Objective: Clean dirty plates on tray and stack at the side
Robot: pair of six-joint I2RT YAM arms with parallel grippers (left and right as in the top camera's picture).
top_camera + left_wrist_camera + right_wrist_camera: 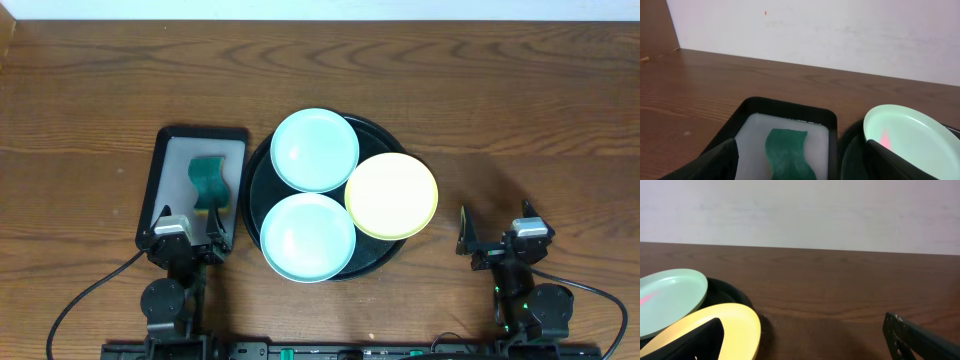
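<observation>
Green sponge [208, 180] first, by my judgement: it lay in the small rectangular tray [160, 165], straight ahead of the left tool [188, 222], whose jaws stood wide and held nothing. That tool would do best to come down over the sponge, close across its narrow waist, and lift clear of the rim before crossing to a plate. The right tool [495, 238], opened wider and also empty, looked well placed to steady a plate by its edge. All three plates sat on the round black tray [385, 132] at the middle of the tabletop [500, 80]: the far mint-green plate [314, 150], the near mint-green plate [308, 237] and the pale yellow plate [391, 195], crowded edge to edge. Both wrist views showed a reddish smear on a mint plate.
</observation>
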